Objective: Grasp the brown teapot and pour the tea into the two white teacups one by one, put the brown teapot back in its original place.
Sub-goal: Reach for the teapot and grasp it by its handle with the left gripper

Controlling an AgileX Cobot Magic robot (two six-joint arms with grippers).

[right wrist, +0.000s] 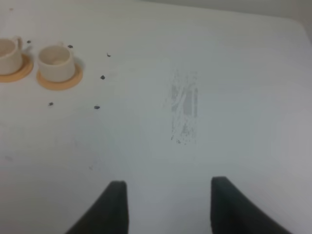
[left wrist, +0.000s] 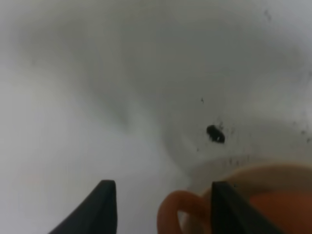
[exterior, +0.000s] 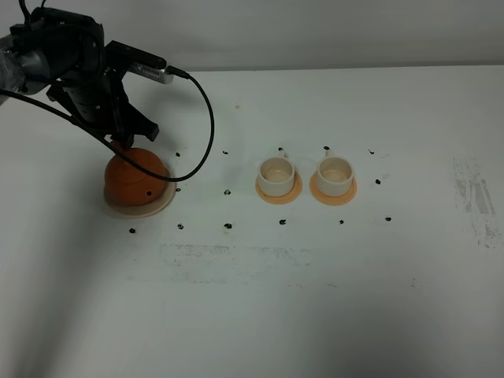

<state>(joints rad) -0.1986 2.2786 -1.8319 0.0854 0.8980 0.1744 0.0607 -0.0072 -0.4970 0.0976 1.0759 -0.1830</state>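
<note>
From the high camera I see the teapot point(exterior: 140, 183) on its saucer point(exterior: 118, 209) at the left of the table point(exterior: 331, 299). The two cups point(exterior: 276, 175) stand well apart from it to the right, side by side near the middle, each on an orange coaster point(exterior: 279, 194). Small black marks point(exterior: 227, 226) dot the table around the pot and cups, and a grey scuff point(exterior: 475, 201) lies far right. Nothing stands on the open stretch between the pot and the nearer cup. The one thing crowding the pot is my own arm, whose cable point(exterior: 211, 118) loops down beside the pot's right flank. The left gripper point(exterior: 130, 144) hangs over the pot's far-left side and hides that side from the high camera. The left wrist camera fills the gap: the loop handle point(left wrist: 173, 209) sits between the two black fingers point(left wrist: 105, 204). The fingers are apart, with the handle close to one and clear of the other, so it is not clamped. That view also shows a slice of the pot's body, the saucer rim and one mark. With the handle on the far-left side under the gripper, the pot's long axis should run from there toward the near right, but I cannot pick out the spout or the lid knob. The right gripper point(right wrist: 168, 207) is outside the high view. Its wrist camera shows its fingers point(right wrist: 117, 204) apart with nothing between them, over bare table near the scuff, and both cups at the frame's edge with pale insides.
</note>
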